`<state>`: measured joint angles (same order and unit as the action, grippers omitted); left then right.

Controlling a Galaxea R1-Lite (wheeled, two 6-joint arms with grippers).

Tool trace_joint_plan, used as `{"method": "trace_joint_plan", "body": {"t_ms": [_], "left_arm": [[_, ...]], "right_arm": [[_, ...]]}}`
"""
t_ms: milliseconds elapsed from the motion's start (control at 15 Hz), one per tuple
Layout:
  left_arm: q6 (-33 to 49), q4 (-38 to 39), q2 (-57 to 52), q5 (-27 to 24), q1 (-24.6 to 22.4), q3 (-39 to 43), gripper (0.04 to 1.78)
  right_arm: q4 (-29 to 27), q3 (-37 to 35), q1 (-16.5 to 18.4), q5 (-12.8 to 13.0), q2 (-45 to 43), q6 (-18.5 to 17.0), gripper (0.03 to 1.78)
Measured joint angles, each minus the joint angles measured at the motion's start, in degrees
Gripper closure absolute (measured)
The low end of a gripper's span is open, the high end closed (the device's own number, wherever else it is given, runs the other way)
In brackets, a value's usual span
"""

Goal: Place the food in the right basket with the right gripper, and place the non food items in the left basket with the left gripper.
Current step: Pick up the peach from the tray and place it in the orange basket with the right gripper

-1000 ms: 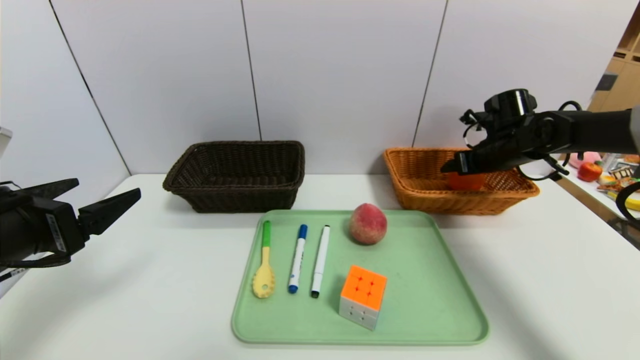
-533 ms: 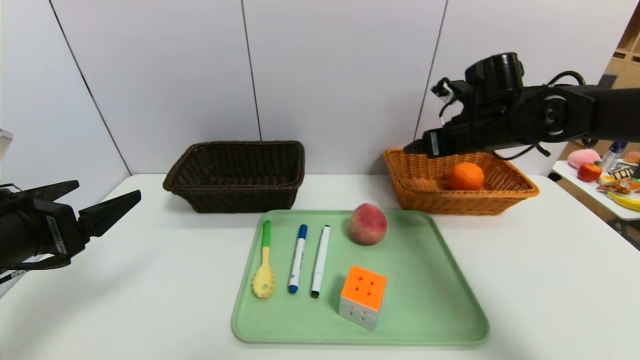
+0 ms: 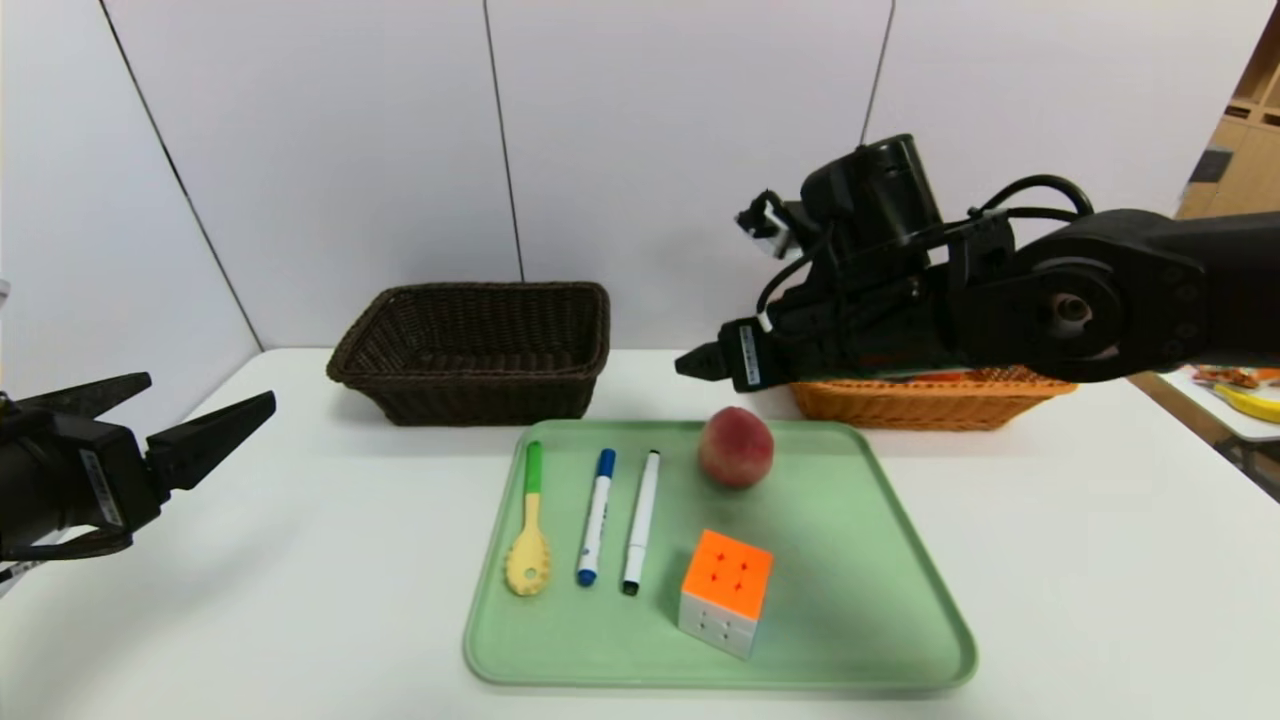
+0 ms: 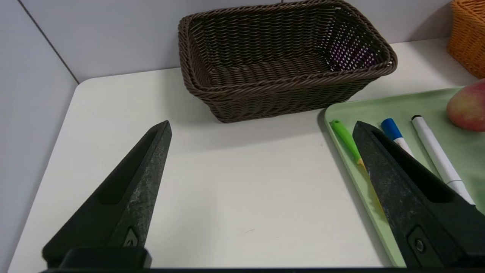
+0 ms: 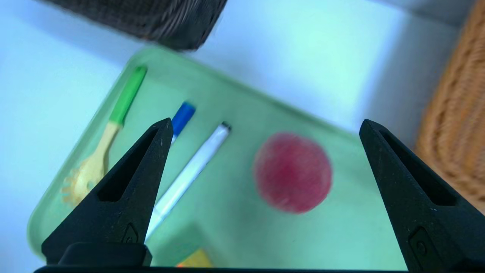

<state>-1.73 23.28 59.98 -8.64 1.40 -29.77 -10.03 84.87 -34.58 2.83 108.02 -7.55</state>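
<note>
Right gripper (image 3: pixel 700 362) spread wide, holding nothing, hovering above the peach (image 3: pixel 735 447), which sits on the green tray (image 3: pixel 900 600) at 12 o'clock. Cube (image 3: pixel 727 592) at tray's 6; spoon (image 3: pixel 528 530) and two markers (image 3: pixel 598 515) at 9. Orange basket (image 3: pixel 930 400) behind arm. Left gripper (image 3: pixel 190 420) open, parked at surface's (image 3: pixel 300 560) 9 o'clock; dark basket (image 3: pixel 470 350) at surface's 11.

The right hand (image 5: pixel 261 131) hung with its black fingers spread wide above a pale green plastic tray (image 5: pixel 235 212). On the tray lay a round red peach (image 5: pixel 292 171), a white marker (image 5: pixel 189 176), a blue-capped marker (image 5: pixel 182 116) and a green-handled yellow spoon (image 5: pixel 102 146).
</note>
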Motion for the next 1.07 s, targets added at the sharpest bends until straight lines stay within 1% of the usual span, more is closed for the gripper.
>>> {"method": "trace_joint_plan", "body": {"t_ms": [133, 267, 467, 533, 667, 800, 867, 1067], "left_arm": [[0.0, 0.1, -0.2, 0.0, 0.0, 0.4, 0.13], [0.0, 0.1, -0.3, 0.0, 0.0, 0.6, 0.13], [-0.1, 0.1, -0.7, 0.0, 0.0, 1.2, 0.13], [-0.1, 0.1, -0.8, 0.0, 0.0, 1.4, 0.13], [-0.1, 0.1, -1.1, 0.0, 0.0, 1.5, 0.13], [0.0, 0.1, -1.4, 0.0, 0.0, 1.8, 0.13], [0.0, 0.1, -1.5, 0.0, 0.0, 2.0, 0.13], [0.0, 0.1, -1.9, 0.0, 0.0, 2.5, 0.13]], "right_arm": [[0.3, -4.9, -0.6, 0.0, -1.2, 0.0, 0.12], [2.4, -9.6, -1.1, 0.0, -2.1, 0.0, 0.12], [10.5, -15.6, -1.1, 0.1, -2.2, 0.2, 0.12], [11.8, -16.6, -1.0, 0.2, -1.9, 0.2, 0.12], [12.3, -17.4, -0.9, 0.4, -1.3, 0.2, 0.12], [13.4, -17.6, -0.5, 1.9, -0.3, 0.4, 0.12], [14.1, -17.7, -0.3, 2.3, 0.2, 0.4, 0.12], [15.3, -18.0, 0.4, 2.3, 1.9, 0.4, 0.11]]}}
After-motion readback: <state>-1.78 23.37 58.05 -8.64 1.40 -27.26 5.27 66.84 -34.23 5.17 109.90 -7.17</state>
